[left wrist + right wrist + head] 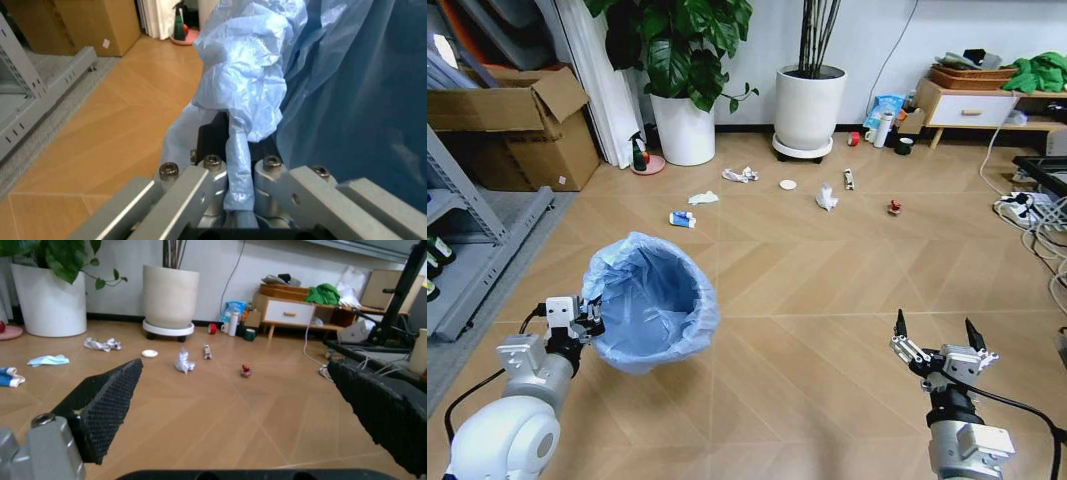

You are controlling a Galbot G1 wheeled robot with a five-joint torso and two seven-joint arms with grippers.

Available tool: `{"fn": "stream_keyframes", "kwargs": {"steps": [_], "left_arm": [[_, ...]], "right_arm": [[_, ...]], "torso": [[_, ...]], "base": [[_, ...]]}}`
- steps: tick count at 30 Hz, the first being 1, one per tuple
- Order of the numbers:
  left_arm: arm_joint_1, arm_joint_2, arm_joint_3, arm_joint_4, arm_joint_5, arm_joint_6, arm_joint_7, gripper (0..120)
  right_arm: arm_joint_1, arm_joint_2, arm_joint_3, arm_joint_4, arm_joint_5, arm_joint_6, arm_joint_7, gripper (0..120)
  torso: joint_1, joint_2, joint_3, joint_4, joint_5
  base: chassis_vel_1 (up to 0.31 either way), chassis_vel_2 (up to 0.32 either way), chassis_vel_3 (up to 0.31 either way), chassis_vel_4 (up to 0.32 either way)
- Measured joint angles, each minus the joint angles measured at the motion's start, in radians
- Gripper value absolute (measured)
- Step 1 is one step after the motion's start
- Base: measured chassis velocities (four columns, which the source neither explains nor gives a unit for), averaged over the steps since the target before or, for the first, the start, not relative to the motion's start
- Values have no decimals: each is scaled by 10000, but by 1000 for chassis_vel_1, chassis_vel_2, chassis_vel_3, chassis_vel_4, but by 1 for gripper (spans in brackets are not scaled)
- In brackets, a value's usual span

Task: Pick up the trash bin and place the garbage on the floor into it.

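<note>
Head view: left gripper [587,318] clamps the trash bin [655,300] rim; right gripper [937,338] gapes, next reaching far garbage [826,197]

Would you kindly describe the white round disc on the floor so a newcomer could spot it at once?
Find the tall white plant pot on its wheeled base against the back wall. On the floor just in front of it lies the disc, between a crumpled tissue and a twisted white paper. It alone is flat, smooth and perfectly round.
</note>
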Motion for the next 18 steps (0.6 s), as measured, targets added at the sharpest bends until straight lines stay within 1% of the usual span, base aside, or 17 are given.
{"fn": "stream_keyframes", "kwargs": {"steps": [4,5,8,11,13,18], "left_arm": [[6,-11,43,0,54,-24,74,0],[15,-14,49,0,66,-33,89,0],[31,-15,54,-12,75,-41,108,0],[52,-6,54,-57,78,-54,125,0],[66,-4,52,-87,78,-72,145,0],[114,-17,52,-134,83,-82,157,0]], "right_arm": [[4,12,-7,-20,-22,0,0,100],[3,15,-7,-21,-38,0,0,100],[1,24,-9,-24,-51,0,0,100],[-2,49,-16,-27,-99,6,-2,100],[-7,67,-32,-32,-143,19,-3,100],[-22,76,-60,-34,-165,24,-7,100]], "torso": [[0,1,-1,-1,0],[0,0,-1,0,-4],[0,0,-1,0,-1],[0,0,1,0,-1],[0,-1,0,-4,-4],[1,-1,1,1,3]], "base": [[-28,239,5,-219],[-43,250,67,-231],[-76,240,79,-234],[-133,291,112,-299],[-172,297,161,-314],[-161,323,149,-321]]}}
